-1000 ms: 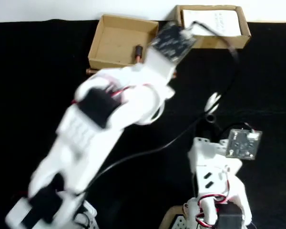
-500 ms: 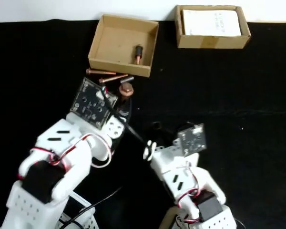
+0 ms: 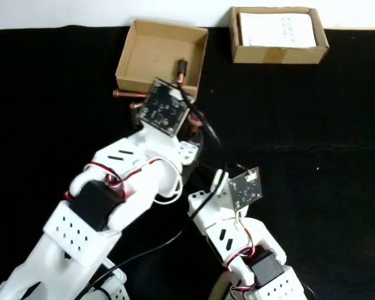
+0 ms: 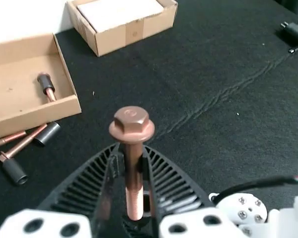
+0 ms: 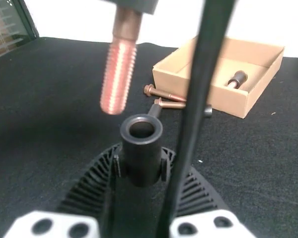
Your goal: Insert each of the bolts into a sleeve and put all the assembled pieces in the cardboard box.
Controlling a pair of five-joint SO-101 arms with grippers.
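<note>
Bolt (image 4: 131, 126), copper coloured, is clamped by its shaft in the left gripper (image 4: 131, 151), head away from the table and thread pointing down. The right gripper (image 5: 140, 166) is clenched on a black sleeve (image 5: 141, 134), which it holds upright with the open mouth facing up. In the right wrist view the threaded end hangs above the sleeve and to one side of the mouth, apart from it, so I judge the insertion is not yet begun. If the bolt goes down from this place, the thread can strike the rim and tilt the sleeve or push it out of the fingers. A dark cable (image 5: 201, 99) also passes close in front of the sleeve and could catch. Farther out, the cardboard box (image 3: 134, 72) holds one assembled piece (image 3: 181, 69). Just beside its near wall two more bolts (image 5: 164, 92) lie on the black table (image 3: 337, 187), with two dark sleeves (image 4: 47, 134) by them; whether these are joined I cannot tell. So I count four bolts and four sleeves. A second box (image 3: 278, 53) with white paper stands to the side.
</note>
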